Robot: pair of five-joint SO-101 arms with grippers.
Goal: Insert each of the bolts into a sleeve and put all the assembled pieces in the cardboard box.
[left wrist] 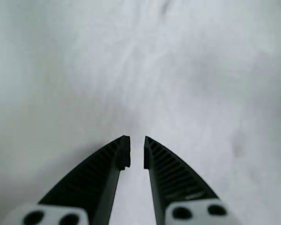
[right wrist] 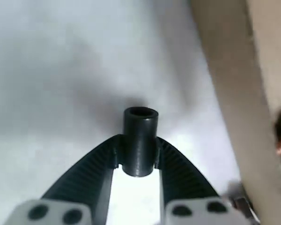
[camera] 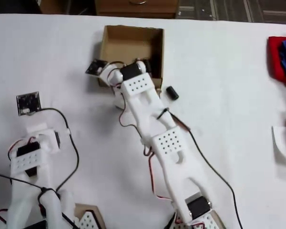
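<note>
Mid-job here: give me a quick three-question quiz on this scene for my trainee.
1. True or false: the right gripper is shut on a black sleeve.
2. Pick one: the left gripper holds A) a bolt, B) a sleeve, C) nothing.
3. Fill in: a loose black piece lies on the table beside the ____ box.
Key: 1 true; 2 C; 3 cardboard.

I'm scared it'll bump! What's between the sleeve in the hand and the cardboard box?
Nothing but bare table between sleeve and cardboard box, in the right wrist view.
</note>
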